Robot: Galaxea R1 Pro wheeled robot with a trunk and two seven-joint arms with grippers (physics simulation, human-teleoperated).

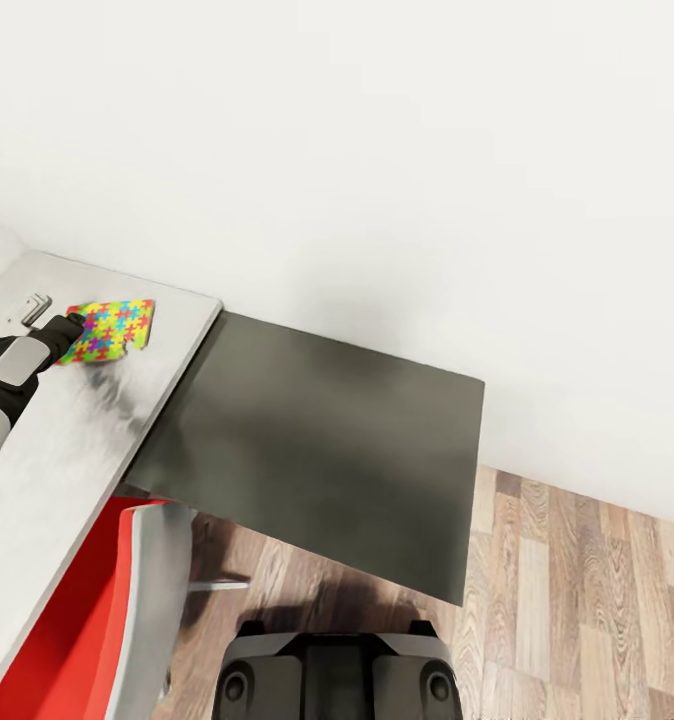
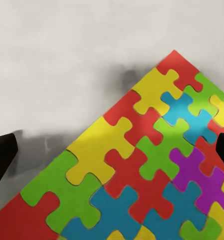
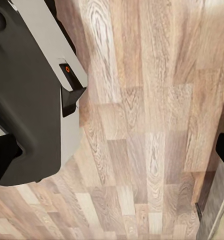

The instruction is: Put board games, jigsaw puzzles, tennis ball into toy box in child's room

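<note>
Left gripper [image 1: 77,325] out over the pale grey table [image 1: 67,440], reached toward the far corner by the white wall [image 1: 377,150]. Its tip meets the near edge of a jigsaw puzzle [image 1: 107,330], a flat square of yellow, red, green, blue and purple pieces lying on the tabletop just ahead of the fingers.

Left wrist view: the jigsaw puzzle [image 2: 146,165] lies directly beneath and ahead of the gripper [image 2: 112,155], one corner pointing away from it. The two dark fingertips [image 2: 2,157] show at opposite edges of that picture, set wide apart, with the puzzle spread between them (no contact with either pad can be made out). A soft shadow lies on the table [image 2: 67,60] beyond the puzzle's far corner.

A small grey fitting [image 1: 34,305] sits on the table just beside the left gripper, toward the wall; too small to identify.

Beyond the table's end, away from the left hand, a lower dark-topped cabinet [image 1: 327,450] stands against the wall. A red chair [image 1: 87,610] is tucked at the table's near side, below the left arm. Wood-plank floor [image 1: 577,600] beyond.

Right wrist view: right gripper [image 3: 112,150] hangs over the wood floor [image 3: 151,125], next to the robot's dark base [image 3: 27,95]. Fingertips [image 3: 2,160] sit at opposite picture edges, spread apart, nothing between them.
</note>
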